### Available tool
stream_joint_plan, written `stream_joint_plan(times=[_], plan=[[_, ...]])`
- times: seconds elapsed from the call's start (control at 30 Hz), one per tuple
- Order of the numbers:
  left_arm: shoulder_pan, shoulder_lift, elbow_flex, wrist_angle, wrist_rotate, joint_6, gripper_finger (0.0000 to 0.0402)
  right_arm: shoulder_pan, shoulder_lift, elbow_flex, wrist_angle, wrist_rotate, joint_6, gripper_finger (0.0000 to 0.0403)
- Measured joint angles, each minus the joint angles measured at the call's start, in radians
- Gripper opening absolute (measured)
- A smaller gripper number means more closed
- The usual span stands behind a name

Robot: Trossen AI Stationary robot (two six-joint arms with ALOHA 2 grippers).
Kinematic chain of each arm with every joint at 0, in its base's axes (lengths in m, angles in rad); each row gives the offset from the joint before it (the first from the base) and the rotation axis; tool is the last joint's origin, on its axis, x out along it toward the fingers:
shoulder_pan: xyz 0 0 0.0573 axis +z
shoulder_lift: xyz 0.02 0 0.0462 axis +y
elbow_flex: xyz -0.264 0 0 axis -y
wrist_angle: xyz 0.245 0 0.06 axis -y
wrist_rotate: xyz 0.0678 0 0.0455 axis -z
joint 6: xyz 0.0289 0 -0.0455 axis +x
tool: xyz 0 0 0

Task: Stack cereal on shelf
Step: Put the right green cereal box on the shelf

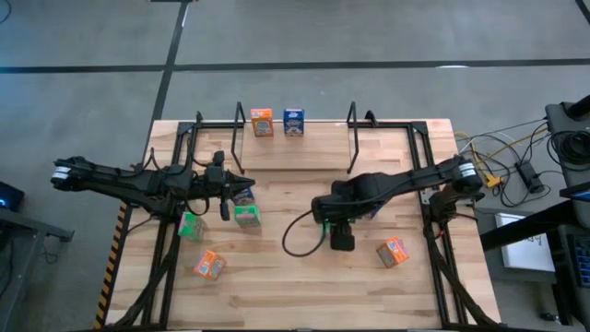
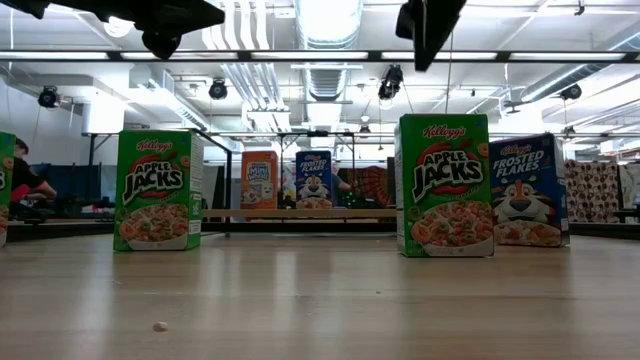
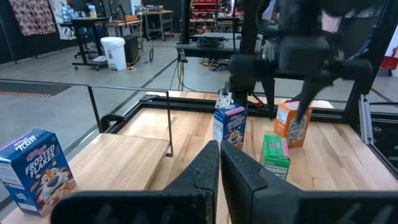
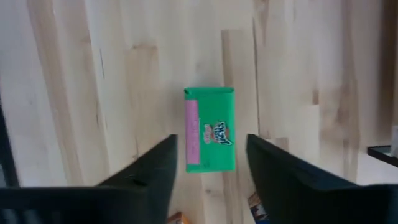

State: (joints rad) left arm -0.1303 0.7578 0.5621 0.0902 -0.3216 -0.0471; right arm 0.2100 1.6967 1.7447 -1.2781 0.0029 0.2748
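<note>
A robotics lab or workshop; exposed ceiling ducts (image 2: 325,60) and strip lights overhead; far workbenches (image 3: 102,22), concrete floor (image 1: 83,101), cabling (image 1: 502,157) right of the counter (image 1: 295,277).

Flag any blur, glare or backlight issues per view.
Low view: ceiling lights glare, both arms are silhouettes at top, the green cereal boxes stay readable. Left wrist view: right arm is motion-blurred, shut left gripper sharp. Right wrist view: soft overall, green box label smeared. High view: evenly lit.
</note>
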Motion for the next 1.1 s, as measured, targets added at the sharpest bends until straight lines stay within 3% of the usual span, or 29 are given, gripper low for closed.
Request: stream_joint_plan(times=[0.2,0.37,0.8,1.1], plan=[[0.0,0.0,0.0,0.0,0.0,0.0,0.0,0.018,0.059,0.0,-0.012,0.006,-0.05,0.0275],[0.0,0.0,0.0,0.0,0.0,0.0,0.0,0.017,0.096,-0.001,-0.039,0.077,-0.05,0.0304],[0.0,0.0,0.0,0.0,0.0,0.002,0.0,0.017,0.1,-0.119,-0.005,0.12,-0.024,0.0288],[0.0,0.0,0.0,0.0,0.0,0.003,0.0,0.017,0.087,-0.088,-0.013,0.121,-0.012,0.0281]])
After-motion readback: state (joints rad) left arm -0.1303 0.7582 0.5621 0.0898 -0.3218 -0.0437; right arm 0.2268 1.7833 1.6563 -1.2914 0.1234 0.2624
